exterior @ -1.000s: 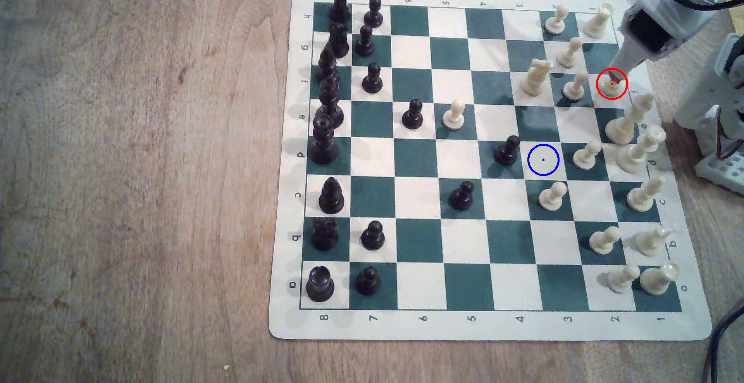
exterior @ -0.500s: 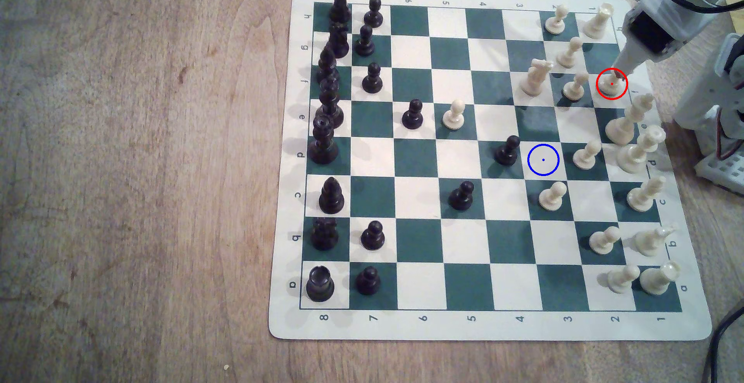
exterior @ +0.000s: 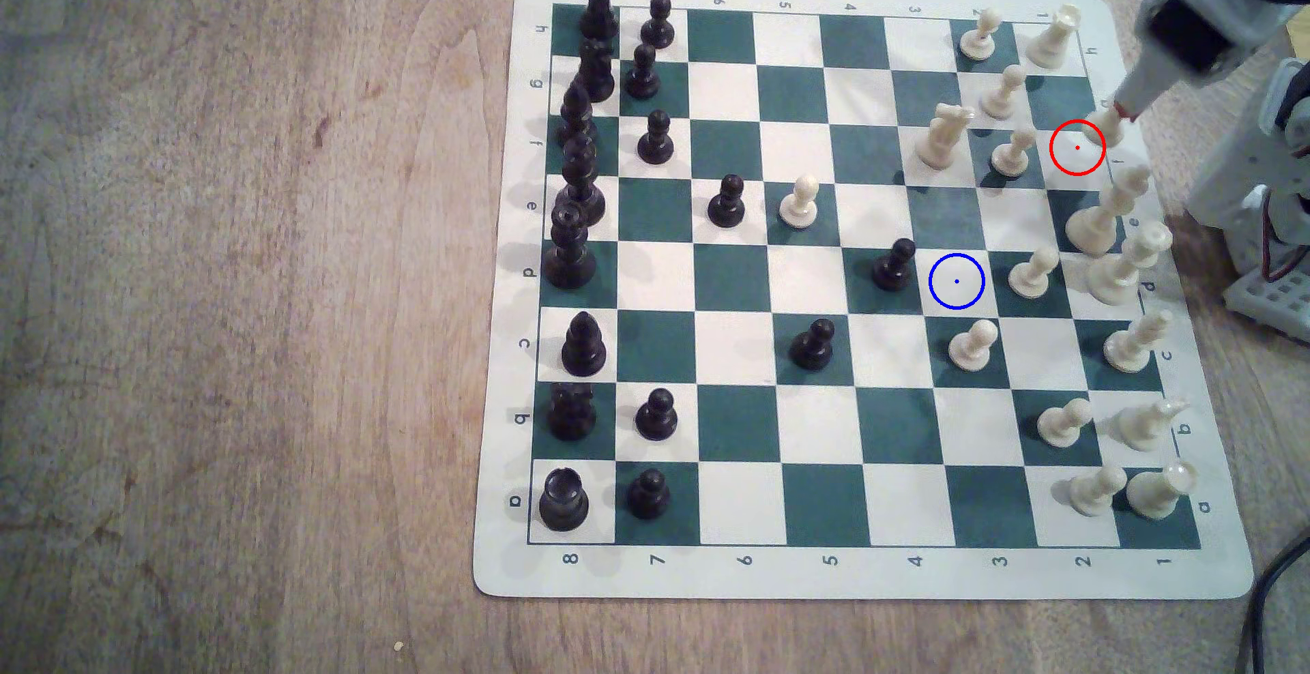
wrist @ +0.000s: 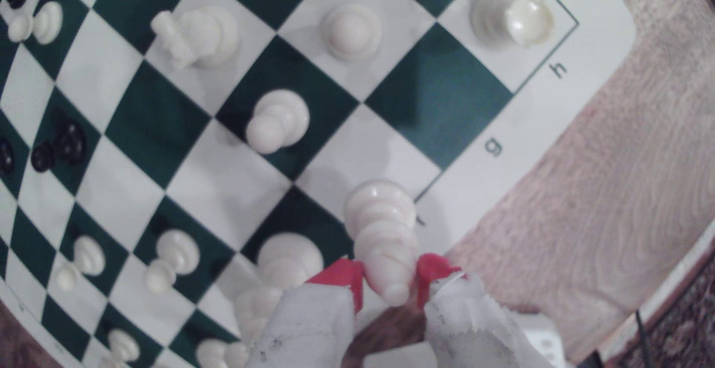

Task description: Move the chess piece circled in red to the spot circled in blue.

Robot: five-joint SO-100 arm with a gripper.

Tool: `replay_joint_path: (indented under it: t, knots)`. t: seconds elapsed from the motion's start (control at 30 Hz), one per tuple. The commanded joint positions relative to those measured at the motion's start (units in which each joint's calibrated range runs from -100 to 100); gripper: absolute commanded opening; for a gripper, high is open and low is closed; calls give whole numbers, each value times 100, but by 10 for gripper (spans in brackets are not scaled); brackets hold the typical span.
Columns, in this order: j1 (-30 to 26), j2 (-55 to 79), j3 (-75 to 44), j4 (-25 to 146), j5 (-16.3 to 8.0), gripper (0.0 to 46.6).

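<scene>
The chess piece circled in red, a cream bishop [exterior: 1107, 127], hangs tilted just off the upper right edge of the red ring [exterior: 1077, 147], whose cream square is bare. My gripper [exterior: 1124, 111] is shut on its head. In the wrist view the bishop [wrist: 381, 221] sits between the red-tipped fingers [wrist: 342, 275] of the gripper [wrist: 390, 281], base pointing down at the board's f-file edge. The spot circled in blue [exterior: 956, 281] is an unoccupied cream square, lower and to the exterior view's left.
On either side of the way between the bishop and the blue ring stand a cream pawn [exterior: 1012, 150], a cream knight [exterior: 943, 135] and the tall king [exterior: 1106, 210] and queen [exterior: 1127, 259]. A black pawn [exterior: 893, 264] and cream pawns [exterior: 1033, 270], [exterior: 972, 344] border the ring. The arm's base [exterior: 1269, 206] stands off the board's right.
The gripper has risen and drawn back toward the exterior view's upper right with the bishop in it. The bishop has left the red-ringed square.
</scene>
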Motion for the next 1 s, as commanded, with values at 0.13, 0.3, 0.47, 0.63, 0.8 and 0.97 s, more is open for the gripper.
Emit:
replay_joint_path:
  t: [0.13,0.3,0.47,0.63,0.8,0.97]
  knots:
    - [-447,290,-2171,694,-34,3]
    - [-1190,604,-2706,604,-78,3]
    - [-2262,1045,-2624,178,-205,3]
    - [-2840,1597,-2624,-330,-352,3]
    - [-3333,2124,-2697,-559,-410,3]
    - [-3584,2786,-2588,-977,-440,3]
